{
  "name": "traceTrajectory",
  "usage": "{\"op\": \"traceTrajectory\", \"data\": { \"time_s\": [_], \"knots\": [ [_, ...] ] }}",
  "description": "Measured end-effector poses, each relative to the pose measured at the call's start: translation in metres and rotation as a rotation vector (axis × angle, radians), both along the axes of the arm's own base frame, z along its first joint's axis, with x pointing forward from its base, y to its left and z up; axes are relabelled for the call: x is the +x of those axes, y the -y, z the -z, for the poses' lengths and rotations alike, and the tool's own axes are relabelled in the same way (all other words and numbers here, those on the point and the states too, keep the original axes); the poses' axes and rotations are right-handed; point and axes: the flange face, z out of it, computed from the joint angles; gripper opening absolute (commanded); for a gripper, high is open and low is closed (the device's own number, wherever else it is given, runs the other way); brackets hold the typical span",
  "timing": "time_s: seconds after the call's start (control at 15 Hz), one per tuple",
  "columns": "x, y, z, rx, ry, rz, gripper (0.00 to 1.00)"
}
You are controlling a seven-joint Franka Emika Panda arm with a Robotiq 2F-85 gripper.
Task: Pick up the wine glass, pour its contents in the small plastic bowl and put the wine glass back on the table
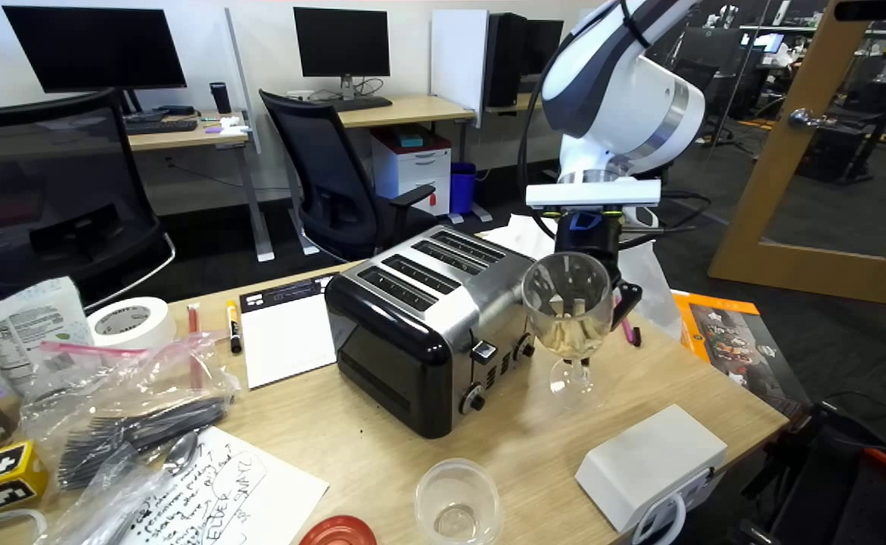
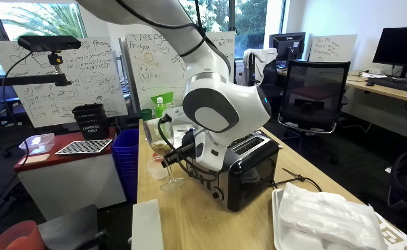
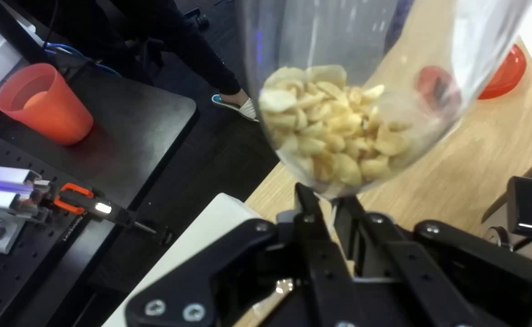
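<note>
In an exterior view, the red lid (image 1: 338,532) and the bowl (image 1: 454,492) are nearest, side by side on the table (image 1: 530,454). The white box (image 1: 651,462) sits to the right of the bowl, apart from it. Next is the glass (image 1: 568,310), near the toaster (image 1: 427,325), on its dial side. In an exterior view, the glass leans slightly; its foot (image 2: 172,183) does not touch the table. In the wrist view, the gripper (image 3: 327,200) is narrowed around the stem (image 3: 334,215) and holds the glass; pale flakes (image 3: 334,129) lie in the lower part, just above the stem. Behind the table stands a chair (image 1: 318,163); farther back is a monitor (image 1: 343,42).
</note>
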Motion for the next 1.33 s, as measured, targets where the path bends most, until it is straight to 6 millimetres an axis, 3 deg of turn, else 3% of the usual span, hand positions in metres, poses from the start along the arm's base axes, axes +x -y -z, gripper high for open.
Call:
{"op": "traceTrajectory", "data": {
  "time_s": [0.4,0.73,1.33],
  "knots": [
    [-0.001,-0.031,-0.001,-0.156,-0.018,0.085,0.04],
    [-0.015,-0.047,0.006,-0.351,-0.001,0.081,0.04],
    [-0.022,-0.08,-0.009,-0.508,0.009,0.041,0.04]
  ]
}}
